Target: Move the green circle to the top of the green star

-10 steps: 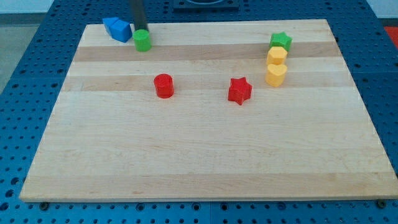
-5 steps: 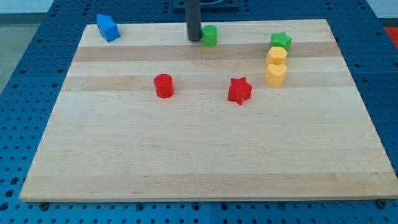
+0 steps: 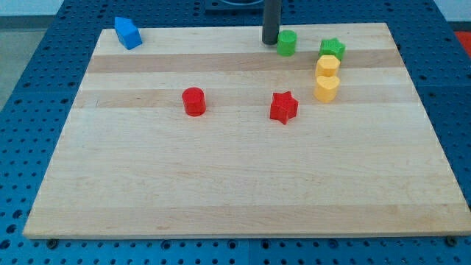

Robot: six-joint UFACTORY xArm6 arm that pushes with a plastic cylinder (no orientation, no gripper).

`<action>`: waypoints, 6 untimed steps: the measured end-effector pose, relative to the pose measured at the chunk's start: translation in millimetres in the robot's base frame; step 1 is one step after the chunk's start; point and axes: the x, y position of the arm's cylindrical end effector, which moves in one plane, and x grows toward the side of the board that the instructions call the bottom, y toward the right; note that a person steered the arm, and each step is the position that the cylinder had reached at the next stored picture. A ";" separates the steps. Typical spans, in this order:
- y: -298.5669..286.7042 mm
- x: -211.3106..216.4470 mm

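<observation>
The green circle (image 3: pixel 287 43) stands near the board's top edge, right of centre. The green star (image 3: pixel 333 49) lies a short way to its right, at the top right, with a gap between them. My tip (image 3: pixel 271 41) is right against the green circle's left side. The rod rises from there out of the view's top.
Two yellow blocks (image 3: pixel 327 65) (image 3: pixel 327 87) sit in a column just below the green star. A red star (image 3: pixel 283 107) and a red circle (image 3: pixel 193 101) lie mid-board. A blue block (image 3: pixel 127 32) sits at the top left corner of the wooden board (image 3: pixel 235 191).
My tip has pushed the green circle rightward along the top edge, from beside the blue block to close by the green star. The other blocks have stayed put in the last half second.
</observation>
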 end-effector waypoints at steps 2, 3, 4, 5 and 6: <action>-1.8 3.4; -1.8 5.0; -2.4 14.0; 1.5 30.3; 47.1 13.4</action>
